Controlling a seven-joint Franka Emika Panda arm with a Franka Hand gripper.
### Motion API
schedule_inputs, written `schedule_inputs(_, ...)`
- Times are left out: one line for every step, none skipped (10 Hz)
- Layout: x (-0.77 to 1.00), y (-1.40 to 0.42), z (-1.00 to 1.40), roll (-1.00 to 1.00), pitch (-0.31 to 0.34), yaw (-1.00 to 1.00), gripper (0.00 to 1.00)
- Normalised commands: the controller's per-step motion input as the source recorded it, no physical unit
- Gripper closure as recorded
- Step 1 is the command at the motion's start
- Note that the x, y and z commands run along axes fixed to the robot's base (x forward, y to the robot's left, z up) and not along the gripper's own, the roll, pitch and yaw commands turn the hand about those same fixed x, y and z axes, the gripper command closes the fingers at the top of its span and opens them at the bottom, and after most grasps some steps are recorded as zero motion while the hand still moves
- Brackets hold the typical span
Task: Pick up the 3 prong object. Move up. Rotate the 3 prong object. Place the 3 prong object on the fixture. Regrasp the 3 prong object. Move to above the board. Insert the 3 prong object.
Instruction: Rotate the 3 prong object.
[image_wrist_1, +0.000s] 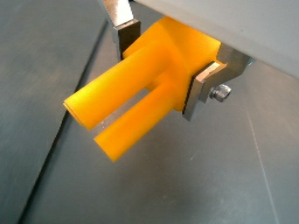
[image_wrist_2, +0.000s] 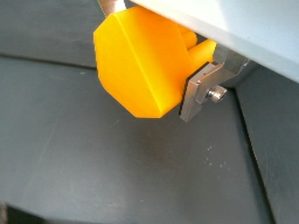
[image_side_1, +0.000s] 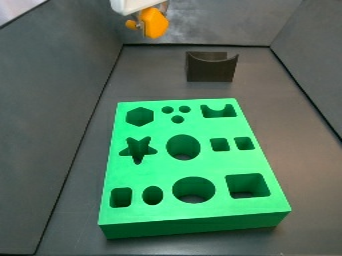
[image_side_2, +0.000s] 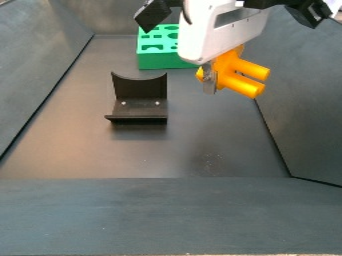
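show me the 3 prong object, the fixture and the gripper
3 prong object (image_wrist_1: 131, 98): wrist view, on a prong.
fixture (image_side_1: 210, 67): side view, front face below the notch.
gripper (image_wrist_1: 167, 61): wrist view, midway between the fingertips, shut on the object.

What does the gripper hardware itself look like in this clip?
In a side view the gripper has a white body with black parts above. In a wrist view its fingers are flat silver plates, one fastened with a hex bolt. No cables or markings are visible.

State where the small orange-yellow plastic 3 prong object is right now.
The small orange-yellow plastic 3 prong object is held in the gripper, jaws shut on it, above the dark tray floor, beside the dark notched fixture and away from the bright green board.
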Motion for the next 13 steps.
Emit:
schedule_inputs(-0.01, 0.02, -0.02, -0.01, 0.012, -1.0, 1.0)
schedule_inputs(-0.01, 0.02, -0.02, -0.01, 0.013, -1.0, 1.0)
schedule_inputs(-0.01, 0.02, -0.02, -0.01, 0.015, -1.0, 1.0)
schedule_inputs(-0.01, 0.02, -0.02, -0.01, 0.016, -1.0, 1.0)
schedule_inputs(-0.01, 0.02, -0.02, -0.01, 0.018, -1.0, 1.0)
schedule_inputs(-0.01, 0.02, -0.02, -0.01, 0.021, -1.0, 1.0)
schedule_inputs(-0.01, 0.02, -0.02, -0.01, 0.024, -1.0, 1.0)
schedule_inputs(-0.01, 0.02, -0.02, -0.01, 0.029, -1.0, 1.0)
schedule_inputs(-0.01, 0.02, -0.02, -0.02, 0.033, -1.0, 1.0)
schedule_inputs(-0.01, 0.02, -0.02, -0.02, 0.042, -0.95, 1.0)
schedule_inputs(-0.01, 0.02, -0.02, -0.02, 0.042, -0.72, 1.0)
schedule_inputs(-0.01, 0.02, -0.02, -0.02, 0.041, -0.5, 1.0)
schedule_inputs(0.0, 0.02, -0.02, -0.02, 0.04, -0.33, 1.0)
